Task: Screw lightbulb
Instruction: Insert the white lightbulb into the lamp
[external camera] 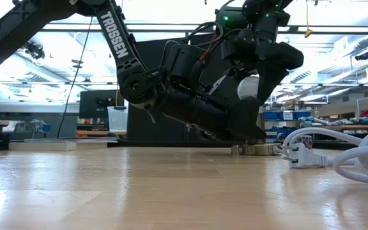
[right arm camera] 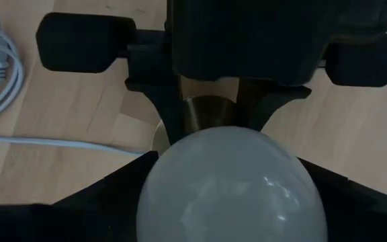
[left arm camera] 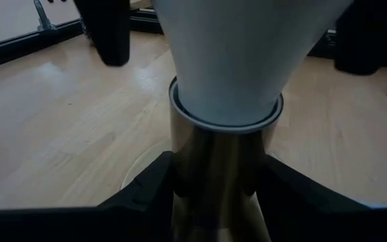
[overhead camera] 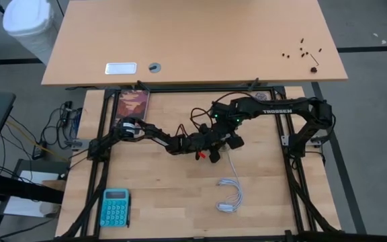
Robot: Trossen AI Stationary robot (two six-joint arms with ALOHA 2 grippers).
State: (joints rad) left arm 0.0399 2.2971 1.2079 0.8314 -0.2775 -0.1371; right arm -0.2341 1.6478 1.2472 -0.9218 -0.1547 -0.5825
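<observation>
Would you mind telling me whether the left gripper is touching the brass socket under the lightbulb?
Touching: in the left wrist view, the left gripper has both dark fingers pressed against the brass socket below the lightbulb.

"TROSSEN" reads on the right arm (overhead camera: 275, 111).

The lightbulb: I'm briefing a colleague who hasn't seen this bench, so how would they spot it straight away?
Look at the middle of the wooden table, where the two dark arms meet. There the left gripper clamps a brass socket, and the lightbulb stands in it, its dome between the right gripper's fingers. It is the only frosted white, rounded thing there; the white cable nearby is thin and looped.
</observation>
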